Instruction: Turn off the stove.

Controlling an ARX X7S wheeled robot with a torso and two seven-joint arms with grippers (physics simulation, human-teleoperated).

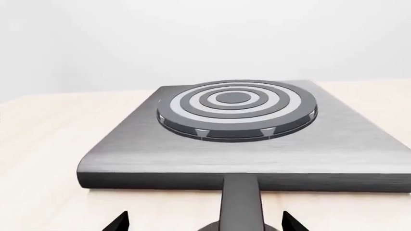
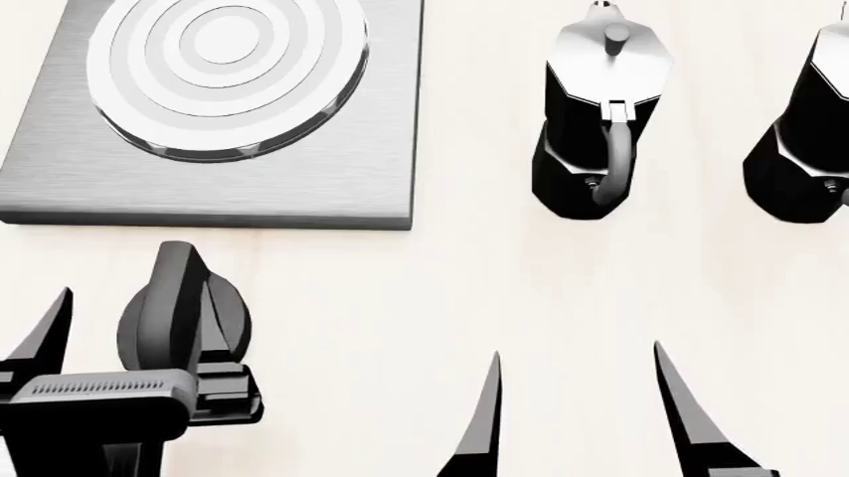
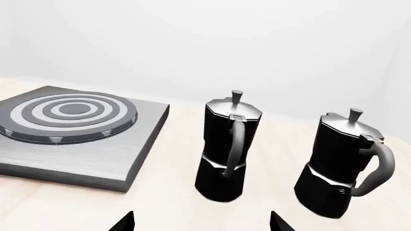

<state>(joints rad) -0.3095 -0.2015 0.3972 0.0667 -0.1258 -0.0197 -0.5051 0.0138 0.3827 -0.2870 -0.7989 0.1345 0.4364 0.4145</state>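
The stove [image 2: 305, 189] is a flat brushed grey slab with a ringed round burner [image 2: 226, 70] at the head view's upper left. It also shows in the left wrist view [image 1: 192, 154] and the right wrist view [image 3: 77, 154]. The black ridged knob [image 2: 179, 318] stands on the table just in front of the slab. My left gripper [image 2: 139, 308] is open with the knob between its jaws. In the left wrist view the knob's ridge [image 1: 241, 204] rises between the two fingertips of that gripper [image 1: 204, 222] with gaps on both sides. My right gripper [image 2: 576, 350] is open and empty over bare table.
Two black moka pots with silver lids stand right of the stove, one [image 2: 597, 119] beyond my right gripper and one [image 2: 802, 139] at the right edge. Both show in the right wrist view [image 3: 228, 144], [image 3: 343, 163]. The table is light wood.
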